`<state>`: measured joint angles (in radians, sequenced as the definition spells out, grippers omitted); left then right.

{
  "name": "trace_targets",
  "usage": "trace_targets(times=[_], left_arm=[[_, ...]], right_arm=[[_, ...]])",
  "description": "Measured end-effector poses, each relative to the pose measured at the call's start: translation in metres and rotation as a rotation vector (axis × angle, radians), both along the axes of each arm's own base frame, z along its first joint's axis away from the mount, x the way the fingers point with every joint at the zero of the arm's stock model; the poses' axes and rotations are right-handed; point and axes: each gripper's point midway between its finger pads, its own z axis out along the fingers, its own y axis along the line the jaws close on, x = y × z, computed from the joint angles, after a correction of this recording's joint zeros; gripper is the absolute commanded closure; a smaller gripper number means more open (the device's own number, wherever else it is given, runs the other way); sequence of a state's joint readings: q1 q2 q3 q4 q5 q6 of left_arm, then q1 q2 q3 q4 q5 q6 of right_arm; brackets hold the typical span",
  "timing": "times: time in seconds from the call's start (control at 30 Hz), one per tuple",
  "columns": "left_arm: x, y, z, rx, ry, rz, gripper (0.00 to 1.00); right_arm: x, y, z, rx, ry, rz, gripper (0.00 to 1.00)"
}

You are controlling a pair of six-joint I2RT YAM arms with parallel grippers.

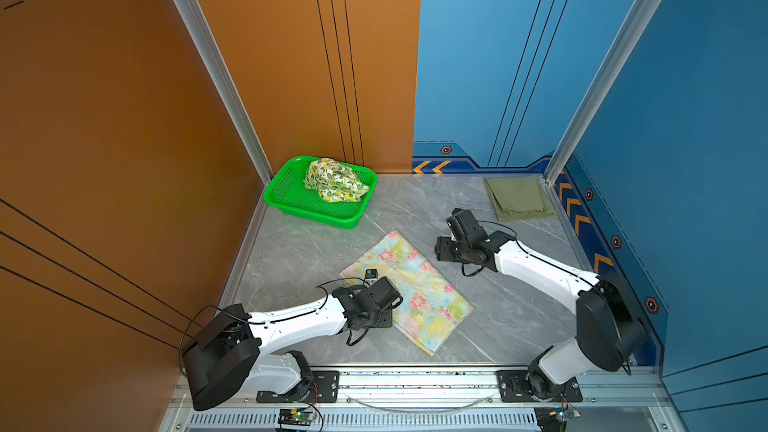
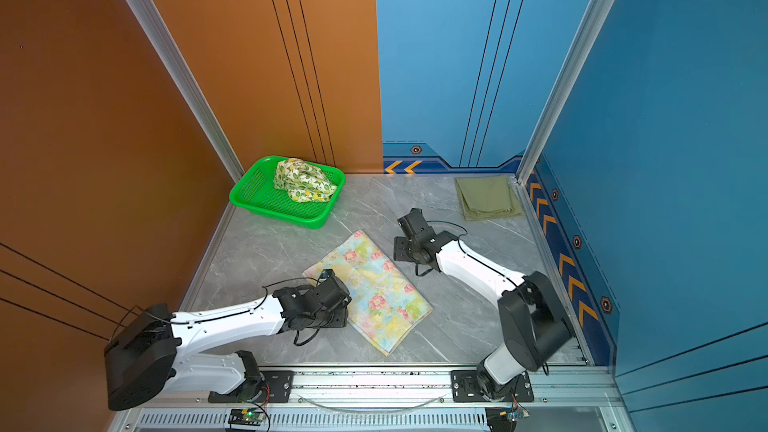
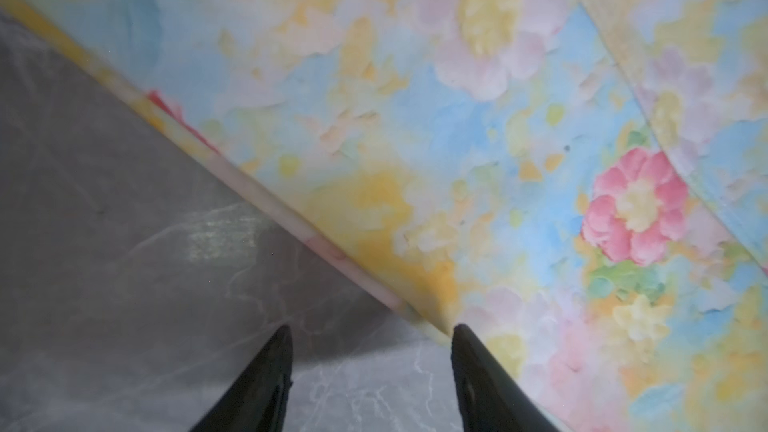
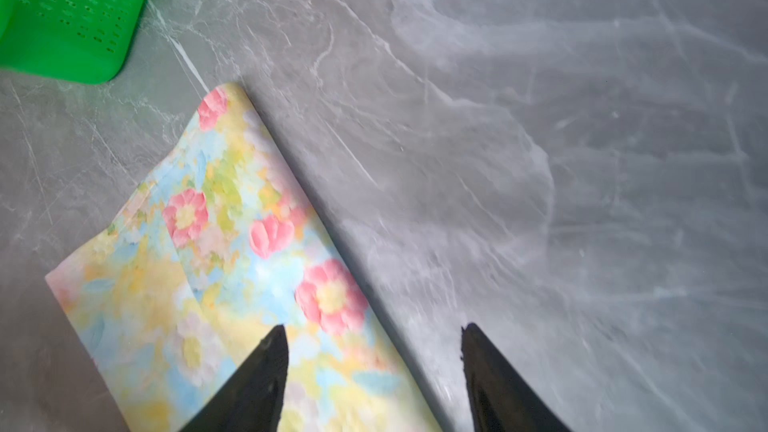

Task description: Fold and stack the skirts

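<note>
The pastel floral skirt lies folded flat in the middle of the table. In the back right corner rests the olive-green skirt, folded. A crumpled lemon-print skirt sits in the green basket. My left gripper is open just above the table at the floral skirt's near-left edge, with one finger over the cloth and one over bare table. My right gripper is open over the same skirt's far-right edge, one finger above the cloth and one above bare table.
The green perforated basket stands at the back left against the orange wall. Grey marble tabletop shows around the floral skirt. Walls close the left, back and right sides, and a metal rail runs along the front.
</note>
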<state>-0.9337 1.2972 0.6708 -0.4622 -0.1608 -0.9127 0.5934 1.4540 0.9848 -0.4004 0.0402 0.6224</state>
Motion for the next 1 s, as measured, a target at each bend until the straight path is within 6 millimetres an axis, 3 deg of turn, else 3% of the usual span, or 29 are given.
trace_targets(times=[0.2, 0.4, 0.67, 1.0], left_arm=[[0.055, -0.014, 0.05, -0.05, -0.107, 0.007, 0.28], [0.109, 0.006, 0.058, -0.007, -0.134, 0.05, 0.27], [0.137, 0.026, 0.052, 0.02, -0.108, 0.065, 0.26], [0.134, 0.028, 0.046, 0.002, -0.084, 0.056, 0.26]], right_arm=[[-0.081, -0.031, -0.004, 0.125, 0.023, -0.137, 0.34], [-0.129, -0.021, -0.012, 0.25, 0.071, -0.201, 0.34], [-0.162, -0.008, -0.024, 0.309, 0.145, -0.278, 0.38], [-0.171, -0.006, -0.04, 0.307, 0.197, -0.351, 0.38]])
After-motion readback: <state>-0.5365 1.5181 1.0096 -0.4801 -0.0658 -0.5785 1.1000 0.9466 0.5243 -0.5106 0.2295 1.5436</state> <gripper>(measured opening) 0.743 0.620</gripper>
